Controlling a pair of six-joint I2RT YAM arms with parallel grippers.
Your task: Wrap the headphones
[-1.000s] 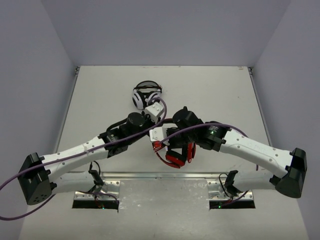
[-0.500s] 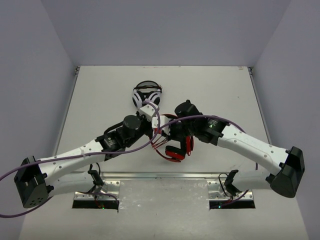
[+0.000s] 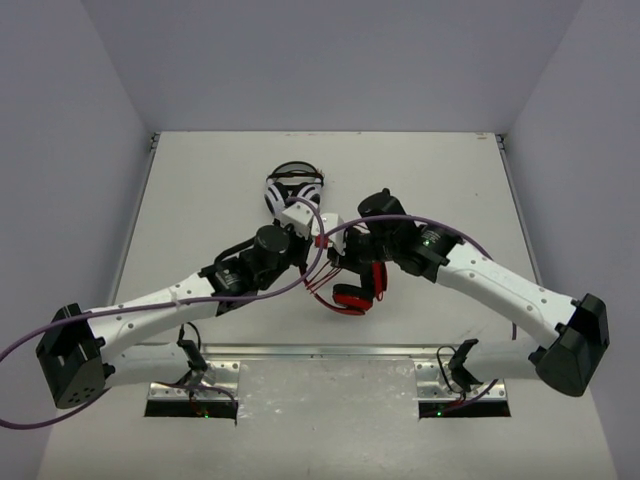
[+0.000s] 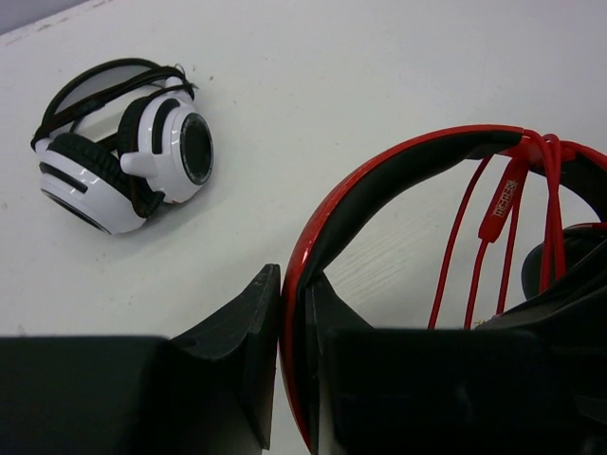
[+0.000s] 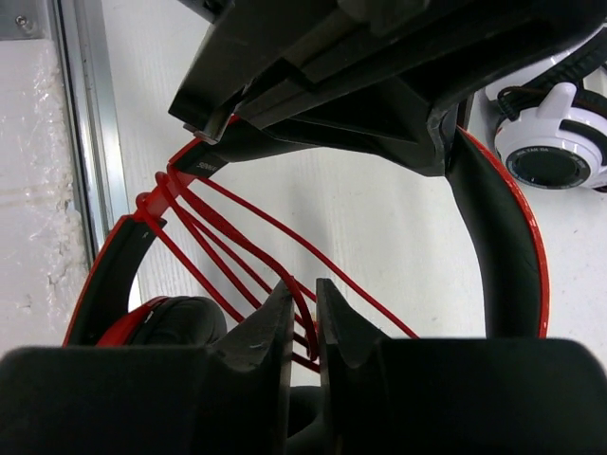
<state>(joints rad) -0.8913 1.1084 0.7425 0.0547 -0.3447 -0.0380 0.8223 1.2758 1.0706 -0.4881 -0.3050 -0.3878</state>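
Observation:
The red headphones hang just above the table's middle. My left gripper is shut on their red headband; the band runs edge-on between the jaws of the left gripper. The thin red cable is looped several times over the band. In the right wrist view the cable fans down from the band. One strand passes between the jaws of my right gripper, which stand a slit apart, not pinching it. From above, the right gripper is close beside the left.
White-and-black headphones lie on the table just beyond the grippers, also white-and-black headphones at the left wrist view's upper left. A metal rail runs along the near edge. Both arms meet near the table middle.
My right gripper has moved away from the near edge with the cable, and its jaws have parted slightly. The red headphones shifted the same way. The left gripper keeps its hold.

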